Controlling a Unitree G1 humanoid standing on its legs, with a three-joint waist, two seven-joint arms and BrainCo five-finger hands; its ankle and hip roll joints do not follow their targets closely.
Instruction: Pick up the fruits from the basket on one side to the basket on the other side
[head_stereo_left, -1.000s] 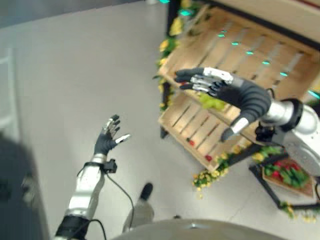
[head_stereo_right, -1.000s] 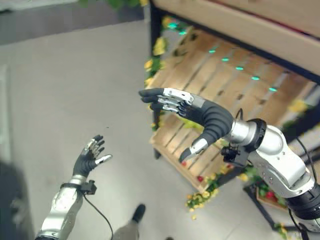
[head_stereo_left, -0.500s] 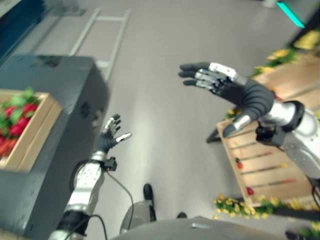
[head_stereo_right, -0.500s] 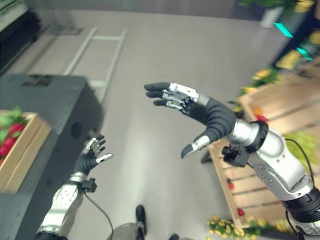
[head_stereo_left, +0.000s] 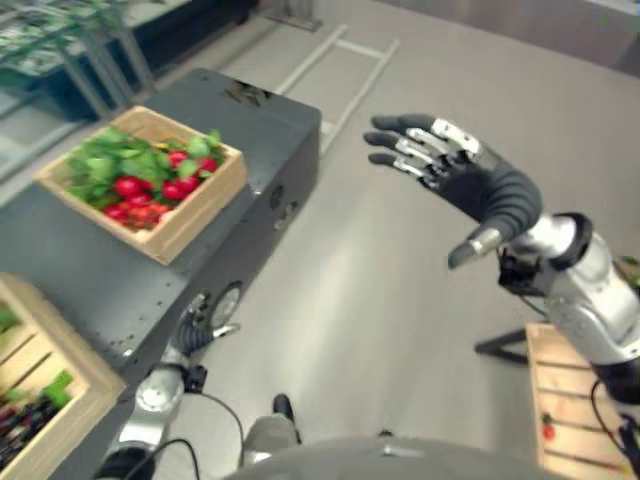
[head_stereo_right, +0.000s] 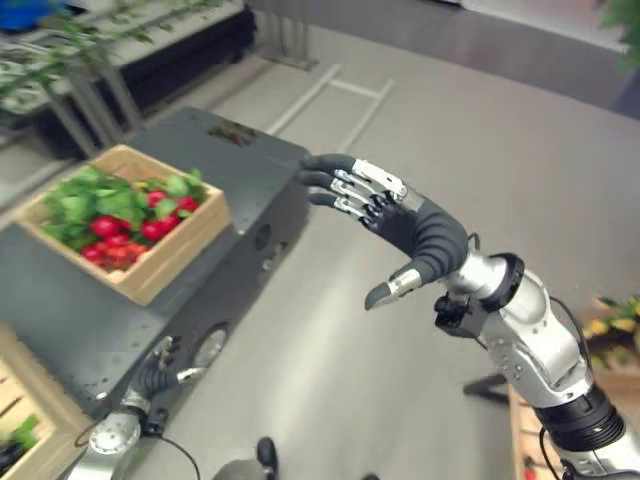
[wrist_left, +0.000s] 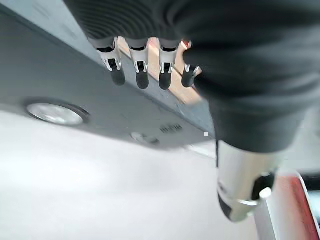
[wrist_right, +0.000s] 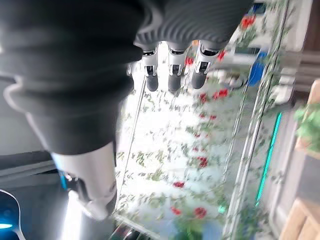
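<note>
A wooden crate (head_stereo_left: 205, 205) with red fruits (head_stereo_left: 150, 190) among green leaves sits on a dark grey cabinet (head_stereo_left: 120, 290) at the left. My right hand (head_stereo_left: 465, 180) is raised in mid-air over the floor, right of the cabinet, fingers straight and spread, holding nothing. My left hand (head_stereo_left: 200, 330) hangs low beside the cabinet's front face, fingers relaxed and empty; in its wrist view the fingers (wrist_left: 142, 75) point at the cabinet side. A second wooden crate (head_stereo_left: 45, 390) shows at the lower left edge.
A white ladder-like frame (head_stereo_left: 335, 70) lies on the grey floor behind the cabinet. Low dark shelving with greenery (head_stereo_right: 120, 50) stands at the far left. A wooden pallet crate (head_stereo_left: 575, 400) on a black stand sits at the lower right.
The camera has swung left: the cabinet and fruit crate now lie nearer the middle, the wooden stand has slid out right. Both hands keep their open pose.
</note>
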